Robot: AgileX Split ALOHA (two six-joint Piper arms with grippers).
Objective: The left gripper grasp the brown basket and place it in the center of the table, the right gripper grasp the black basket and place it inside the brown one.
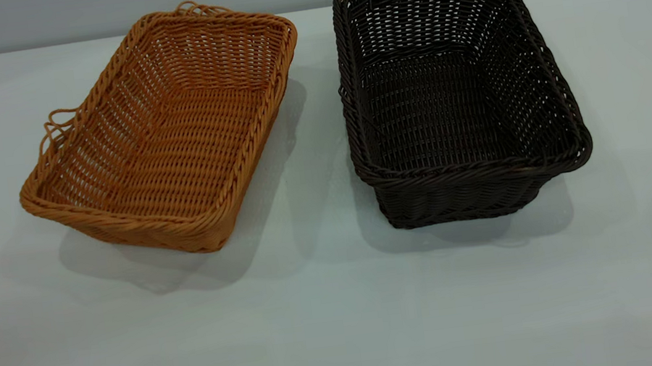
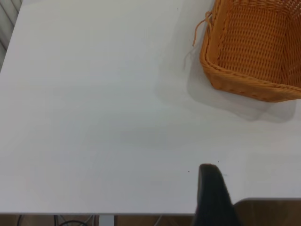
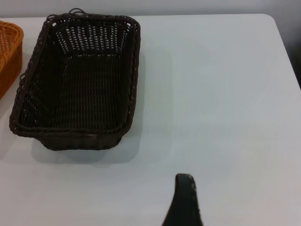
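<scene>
The brown basket (image 1: 162, 138) stands empty on the left half of the table (image 1: 330, 319), turned at an angle. It also shows in the left wrist view (image 2: 254, 52). The black basket (image 1: 452, 99) stands empty to its right, a gap of bare table between them; it also shows in the right wrist view (image 3: 77, 84). Neither arm shows in the exterior view. The left gripper (image 2: 211, 197) hangs near the table's edge, well short of the brown basket. The right gripper (image 3: 184, 202) is over bare table, short of the black basket and off to its side. Both hold nothing.
The table's near edge and the floor beyond it show in the left wrist view (image 2: 263, 212). A rounded table corner (image 3: 275, 21) lies past the black basket. Bare table surrounds both baskets.
</scene>
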